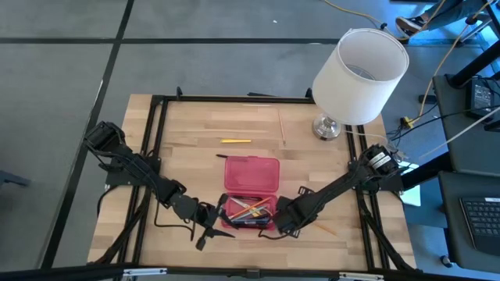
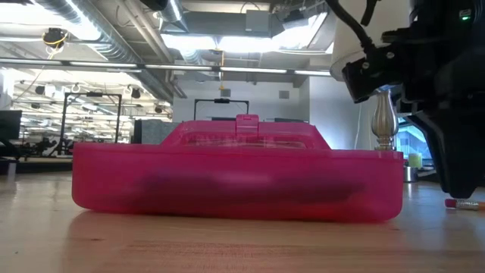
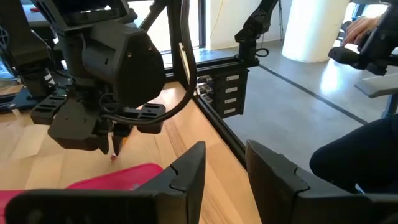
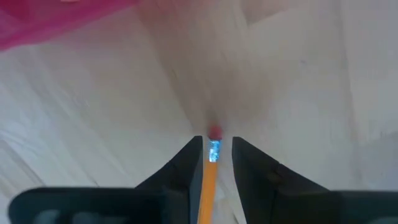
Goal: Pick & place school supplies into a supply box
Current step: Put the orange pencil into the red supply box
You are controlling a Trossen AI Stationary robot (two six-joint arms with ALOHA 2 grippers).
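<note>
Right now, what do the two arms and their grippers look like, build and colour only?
Both arms are black and jointed. The left gripper has two chunky matte-black wedge-shaped fingers. The right gripper has matching dark tapered fingers, a boxy black housing and a black cable looping behind it. A pale label is visible on the right arm near its base.

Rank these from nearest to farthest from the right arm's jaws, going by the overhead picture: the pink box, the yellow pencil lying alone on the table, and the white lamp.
1. The pink box: right beside the right gripper, on its left.
2. The yellow pencil: alone on the wood beyond the box's open lid.
3. The white lamp: at the table's far right corner.
</note>
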